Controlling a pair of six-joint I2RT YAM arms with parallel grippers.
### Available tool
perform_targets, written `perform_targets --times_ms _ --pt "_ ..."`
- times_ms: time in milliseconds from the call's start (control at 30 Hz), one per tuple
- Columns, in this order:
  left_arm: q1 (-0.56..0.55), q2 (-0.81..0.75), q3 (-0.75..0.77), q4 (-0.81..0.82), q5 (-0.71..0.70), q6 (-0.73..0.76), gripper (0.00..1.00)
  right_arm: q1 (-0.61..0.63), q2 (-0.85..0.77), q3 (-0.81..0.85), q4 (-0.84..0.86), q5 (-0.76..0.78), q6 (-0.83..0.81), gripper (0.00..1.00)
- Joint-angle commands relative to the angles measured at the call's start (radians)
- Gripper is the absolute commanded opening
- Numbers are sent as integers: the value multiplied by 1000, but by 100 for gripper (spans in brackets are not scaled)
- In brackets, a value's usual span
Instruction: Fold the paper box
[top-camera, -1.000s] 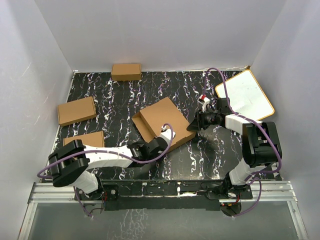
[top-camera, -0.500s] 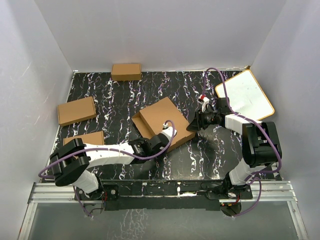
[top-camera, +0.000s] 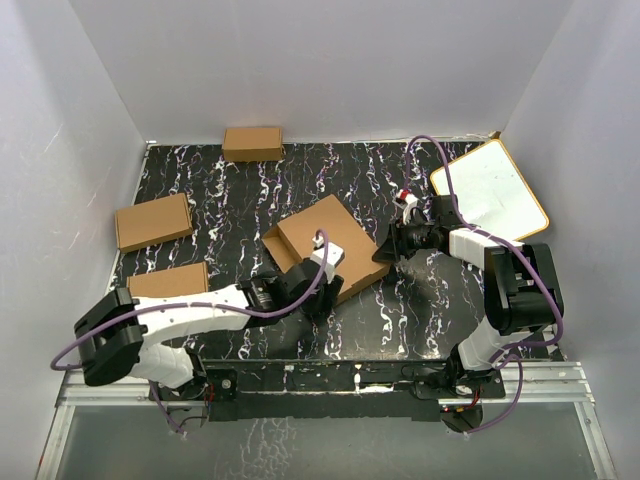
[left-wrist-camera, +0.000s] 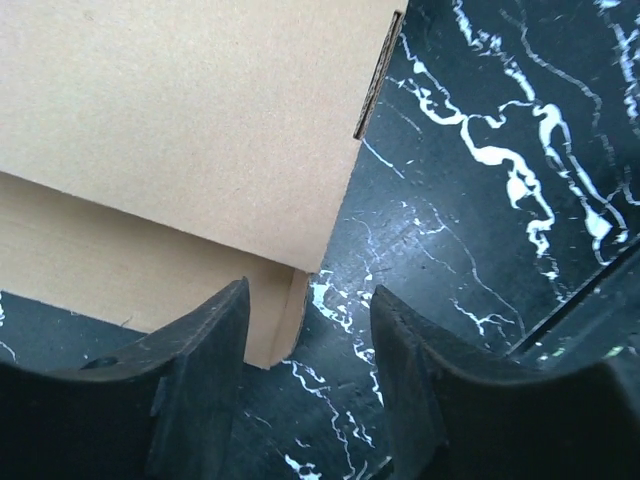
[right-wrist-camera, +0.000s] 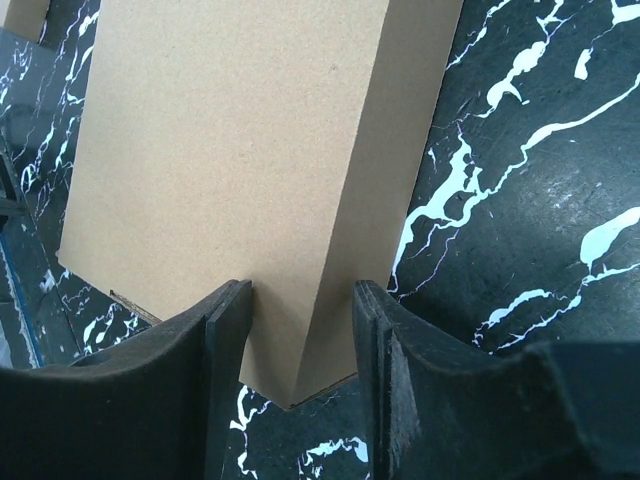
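Where it lies skewed at the middle of the black marbled table (top-camera: 230, 190), the paper box (top-camera: 325, 245) is plain brown corrugated cardboard, one panel folded over a lower layer. The right jaws are open astride its right corner. The left jaws stand apart astride its near corner, holding nothing.
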Motion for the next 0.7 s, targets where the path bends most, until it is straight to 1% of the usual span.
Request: perform_targets --times_ms 0,100,167,267,367,433,467,567,667 --pt "3 -96 8 -72 11 -45 53 15 31 7 -63 27 -71 50" --pt "3 -155 -14 -75 21 -78 62 11 27 16 -80 10 -89 54" --pt "4 -231 -64 -33 39 -122 71 10 17 25 -99 4 -113 55" --pt "5 -355 -162 33 27 -201 81 6 3 36 -126 -3 -143 58" --pt "7 -477 -260 60 -8 -316 85 4 -11 33 -126 -5 -157 59" --pt "7 -553 -326 72 -36 -430 91 5 -12 33 -126 -10 -157 59" --pt "8 -590 -363 85 -47 -495 93 4 -12 33 -126 -11 -157 58" --pt "9 -673 -462 151 -55 -642 94 4 -10 30 -124 -15 -153 57" --pt "9 -694 -513 177 -92 -775 94 4 -9 25 -118 -15 -145 56"
